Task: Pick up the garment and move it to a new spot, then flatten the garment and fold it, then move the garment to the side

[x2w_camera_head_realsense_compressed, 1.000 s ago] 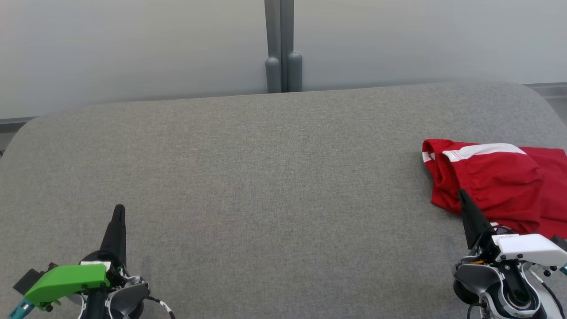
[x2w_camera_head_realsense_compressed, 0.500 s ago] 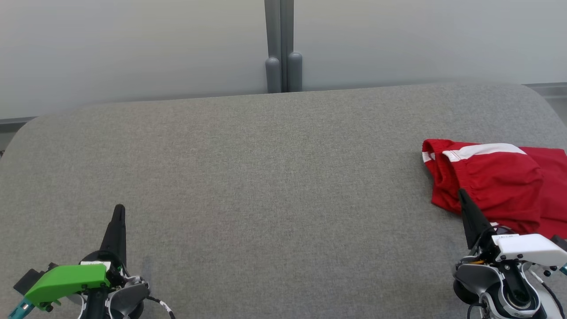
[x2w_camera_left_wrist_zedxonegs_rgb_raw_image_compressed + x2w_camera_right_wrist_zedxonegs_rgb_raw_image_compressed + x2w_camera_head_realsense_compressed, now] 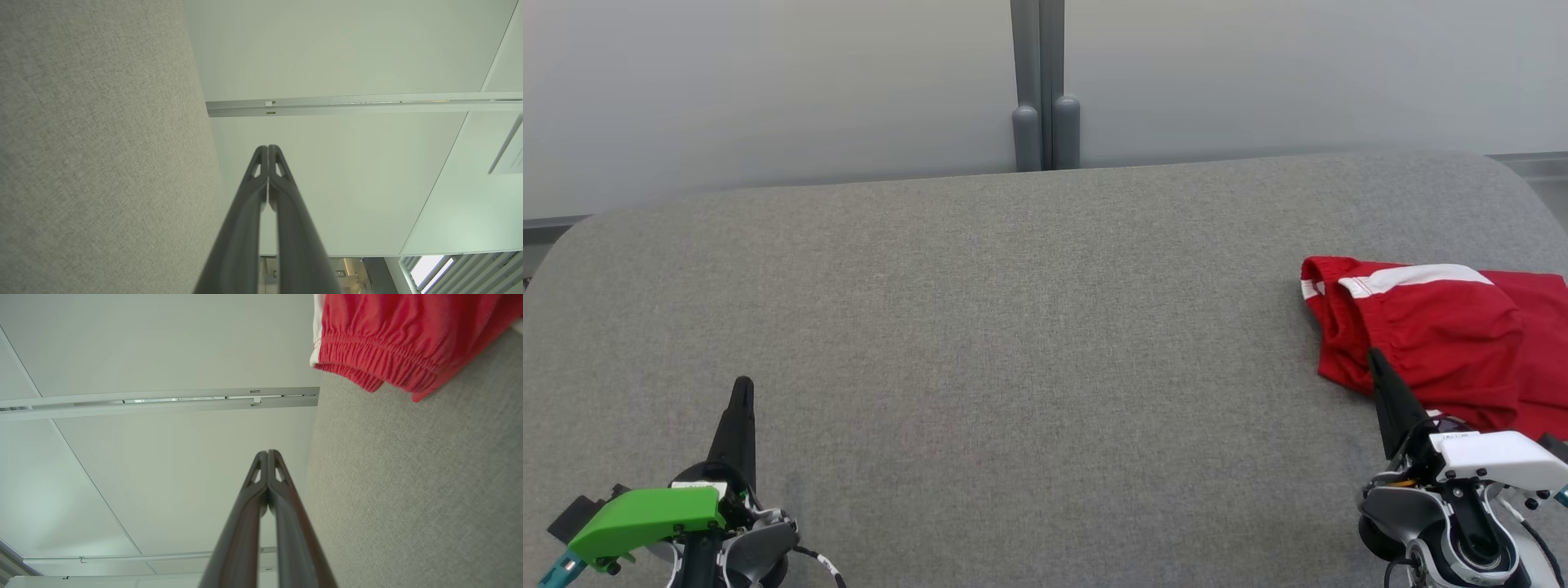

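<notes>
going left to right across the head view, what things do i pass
left gripper → post → garment

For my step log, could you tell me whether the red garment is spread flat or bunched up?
Bunched, not flat: the red garment lies doubled over in rumpled, overlapping layers.

Note the surface [image 3: 1029, 327]: coarse, matt grey woven cloth. Your garment [image 3: 1429, 335] is soft, matt red cloth, gathered along its elastic hem. The panels [image 3: 768, 98] look smooth, satin.
</notes>
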Controlling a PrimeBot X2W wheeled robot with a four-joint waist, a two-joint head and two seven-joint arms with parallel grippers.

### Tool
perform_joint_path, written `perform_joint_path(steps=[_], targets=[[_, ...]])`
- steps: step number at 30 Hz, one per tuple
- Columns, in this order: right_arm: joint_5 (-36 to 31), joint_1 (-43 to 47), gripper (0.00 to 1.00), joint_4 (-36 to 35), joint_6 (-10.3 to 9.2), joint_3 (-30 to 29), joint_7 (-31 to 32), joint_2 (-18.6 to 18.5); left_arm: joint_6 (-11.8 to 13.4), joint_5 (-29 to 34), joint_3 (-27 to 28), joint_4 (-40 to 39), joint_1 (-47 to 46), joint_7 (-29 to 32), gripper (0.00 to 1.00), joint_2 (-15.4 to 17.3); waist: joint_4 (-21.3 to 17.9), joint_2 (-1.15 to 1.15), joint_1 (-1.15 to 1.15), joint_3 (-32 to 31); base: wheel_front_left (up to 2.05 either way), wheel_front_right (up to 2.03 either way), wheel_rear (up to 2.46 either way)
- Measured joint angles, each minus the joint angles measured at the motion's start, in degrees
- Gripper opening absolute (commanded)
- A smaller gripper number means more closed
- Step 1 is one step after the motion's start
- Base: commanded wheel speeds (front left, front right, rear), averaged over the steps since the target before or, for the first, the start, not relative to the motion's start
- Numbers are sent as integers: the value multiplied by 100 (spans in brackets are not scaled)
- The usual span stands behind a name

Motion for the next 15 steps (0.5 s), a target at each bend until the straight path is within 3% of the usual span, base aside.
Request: perform_joint_path(steps=[15], targets=[[0, 0, 0, 0, 0, 0, 0, 0, 0, 0, 0, 0, 0, 0, 0, 0, 0, 0, 0, 0, 0, 0, 0]])
